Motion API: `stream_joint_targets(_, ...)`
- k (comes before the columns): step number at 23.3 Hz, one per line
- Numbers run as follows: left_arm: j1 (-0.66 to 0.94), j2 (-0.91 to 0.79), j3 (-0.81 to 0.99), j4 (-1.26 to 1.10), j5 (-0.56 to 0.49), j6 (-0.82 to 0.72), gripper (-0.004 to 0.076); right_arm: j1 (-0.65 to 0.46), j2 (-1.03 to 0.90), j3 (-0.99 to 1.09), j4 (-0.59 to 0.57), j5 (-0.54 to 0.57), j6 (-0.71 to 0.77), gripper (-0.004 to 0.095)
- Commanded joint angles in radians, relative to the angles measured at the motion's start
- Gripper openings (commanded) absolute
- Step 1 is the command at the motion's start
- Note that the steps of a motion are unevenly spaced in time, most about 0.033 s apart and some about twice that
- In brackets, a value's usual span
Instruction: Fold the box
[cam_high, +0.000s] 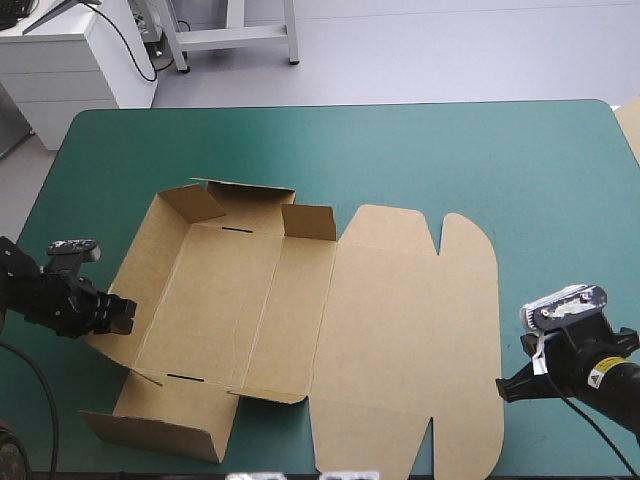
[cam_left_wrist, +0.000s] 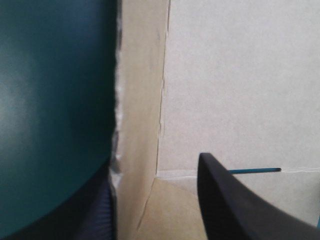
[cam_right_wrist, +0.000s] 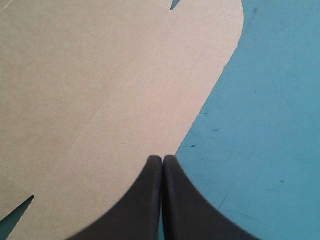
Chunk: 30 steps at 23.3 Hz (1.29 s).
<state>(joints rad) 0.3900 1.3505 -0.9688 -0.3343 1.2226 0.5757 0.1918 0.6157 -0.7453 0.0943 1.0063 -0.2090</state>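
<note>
While spread astride box (cam_high: 300, 300) left wall (cam_high: 138, 280), likely to raise it: left gripper (cam_high: 118, 316). Clamped together, empty, at lid (cam_high: 420, 330) edge: right gripper (cam_right_wrist: 162, 159).

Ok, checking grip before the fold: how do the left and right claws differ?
The left claw is open, the box's left wall between its fingers; the right claw is shut, pointing at the flat lid's rim. Both sit at the box's outer edges.
</note>
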Motion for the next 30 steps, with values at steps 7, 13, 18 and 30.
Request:
stream_joint_targets(7, -0.004, 0.002, -0.022, -0.049, 0.075, 0.048, 0.009, -0.006, 0.003, -0.025, 0.007, -0.043, -0.009, -0.0021)
stream_joint_targets(13, -0.004, 0.038, -0.022, -0.045, 0.069, 0.035, 0.0089, -0.006, 0.003, -0.025, 0.007, -0.025, -0.009, -0.0021)
stream_joint_targets(18, -0.004, 0.04, -0.022, -0.042, 0.063, 0.031, -0.0008, -0.006, 0.003, -0.025, 0.007, -0.025, -0.009, -0.0021)
stream_joint_targets(30, -0.019, 0.049, -0.123, -0.236, 0.028, 0.016, -0.0007, -0.006, 0.003, -0.025, 0.035, -0.016, -0.007, -0.0021)
